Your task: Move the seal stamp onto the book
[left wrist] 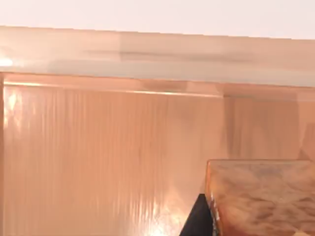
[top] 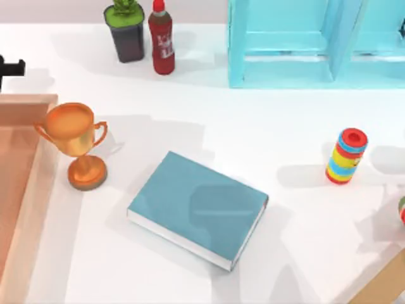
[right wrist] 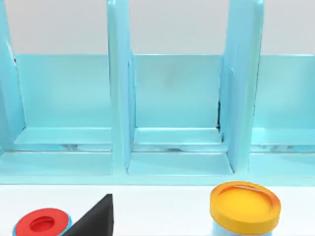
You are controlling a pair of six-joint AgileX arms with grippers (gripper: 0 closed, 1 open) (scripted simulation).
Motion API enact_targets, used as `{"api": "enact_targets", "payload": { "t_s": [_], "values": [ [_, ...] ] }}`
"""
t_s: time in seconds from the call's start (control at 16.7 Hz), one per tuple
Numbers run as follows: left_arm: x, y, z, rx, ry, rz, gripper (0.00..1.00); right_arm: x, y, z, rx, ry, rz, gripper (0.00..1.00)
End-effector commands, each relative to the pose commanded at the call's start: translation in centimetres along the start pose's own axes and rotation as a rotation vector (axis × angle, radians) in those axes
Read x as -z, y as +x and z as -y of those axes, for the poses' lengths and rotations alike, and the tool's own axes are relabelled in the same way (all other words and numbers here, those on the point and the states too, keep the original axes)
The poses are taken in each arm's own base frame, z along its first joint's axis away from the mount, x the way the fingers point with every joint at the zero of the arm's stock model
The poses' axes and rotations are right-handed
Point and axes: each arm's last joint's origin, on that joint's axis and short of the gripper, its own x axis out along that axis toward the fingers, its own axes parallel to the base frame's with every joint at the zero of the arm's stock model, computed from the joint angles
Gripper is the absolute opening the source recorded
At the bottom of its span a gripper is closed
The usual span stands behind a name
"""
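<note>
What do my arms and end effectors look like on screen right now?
Little shows. The left end effector is a plain black wedge-shaped tip with a straight slanted edge; the right end effector looks alike, a black triangular tip. A blocky black piece of the left arm sits at the top view's left edge. No cables or markings are visible.

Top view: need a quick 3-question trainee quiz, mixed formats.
1. True or false: the book lies flat and closed, with nothing on its cover.
2. Which stands towards the table's right side? A) gold trophy B) striped cylinder C) potted plant
3. Fill in: the red bottle stands to the ___ of the light-blue shelf.
Key: 1 true; 2 B; 3 left.
</note>
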Motion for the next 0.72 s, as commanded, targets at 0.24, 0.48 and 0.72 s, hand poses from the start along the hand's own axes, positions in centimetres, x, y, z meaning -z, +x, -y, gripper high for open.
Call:
{"api": "enact_targets", "payload": {
  "t_s": [0.24, 0.48, 0.72],
  "values": [
    [-0.8, -4.2, 3.7, 0.029, -0.023, 0.023, 0.0, 0.0, 0.0, 0.0, 0.0, 0.0, 0.0, 1.0],
    [1.5, -6.2, 7.1, 0.068, 0.007, -0.157, 0.0, 0.0, 0.0, 0.0, 0.0, 0.0, 0.0, 1.0],
    [3.4, -7.6, 9.2, 0.059, 0.039, -0.288, 0.0, 0.0, 0.0, 0.0, 0.0, 0.0, 0.0, 1.0]
  ]
}}
